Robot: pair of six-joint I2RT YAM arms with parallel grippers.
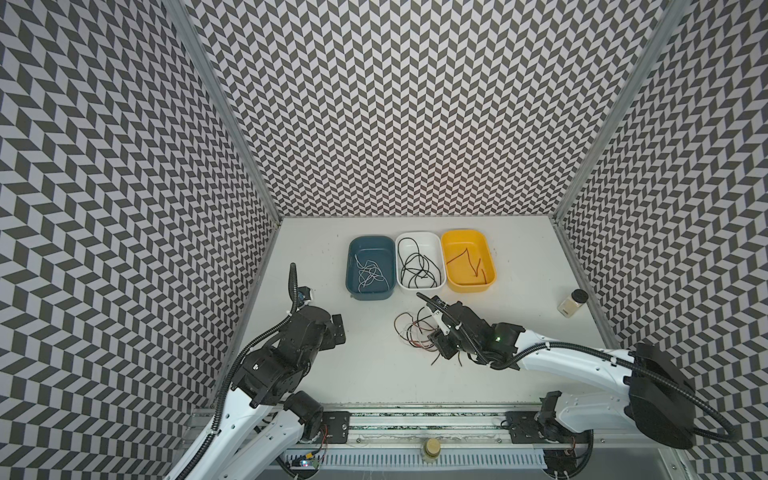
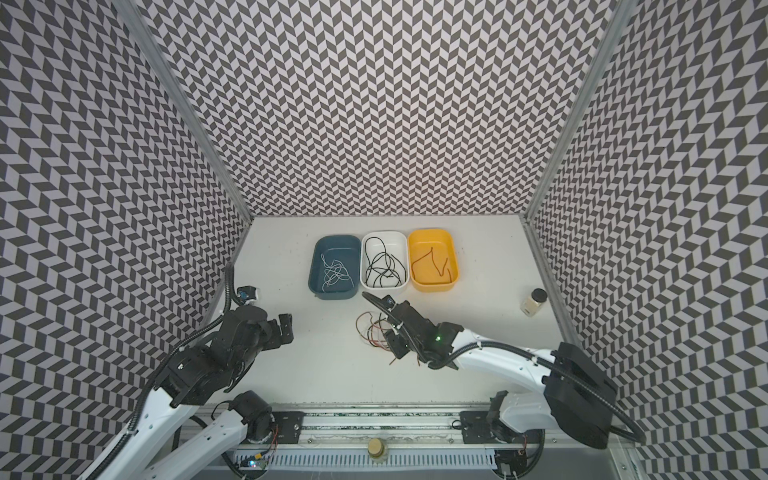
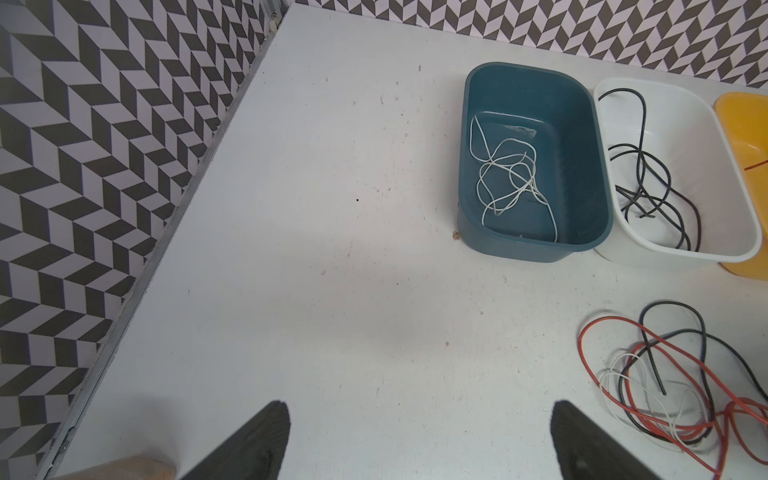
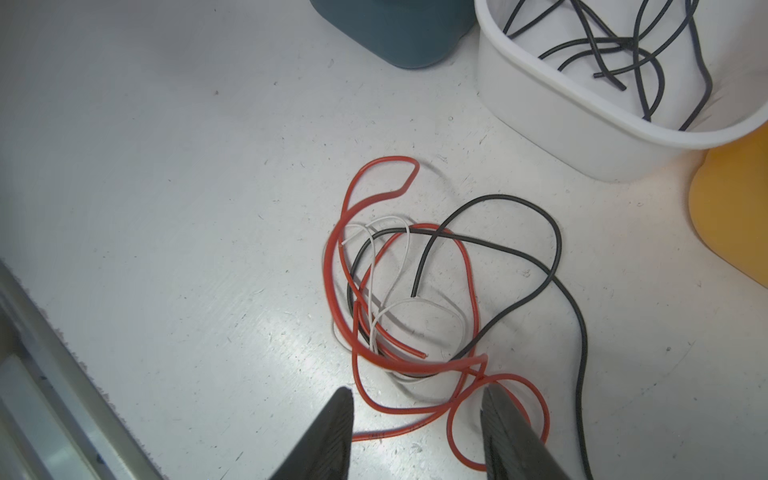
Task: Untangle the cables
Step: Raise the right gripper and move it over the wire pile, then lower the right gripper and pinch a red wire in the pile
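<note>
Chevron-patterned walls close in a white bench (image 1: 365, 374), where a blue tub (image 1: 372, 295), a white tub (image 1: 419, 287) and a yellow tub (image 1: 471, 287) stand in a row, each holding cables already sorted by colour. At 6 o'clock from the white tub lies the unsorted tangle (image 1: 411, 332), on the bench with a red loop arching up off it: a red cable (image 4: 386, 158), a black cable (image 4: 559, 241) and a white cable (image 4: 390, 218) looped through one another.

The right hand (image 4: 415, 395) hovers low over the tangle's near edge, jaws partly apart, straddling red loops and gripping nothing. The left hand (image 3: 419, 405) hangs at 9 o'clock of the tangle, well apart, spread wide and empty.

These wires look light, limp and thin, so a pulled strand will likely drag its neighbours rather than slide free. The red jacket may be rubbery, though that is hard to tell. The best hold seems to be a free end: the black tip (image 4: 413, 296) lies on top, mid-tangle.
</note>
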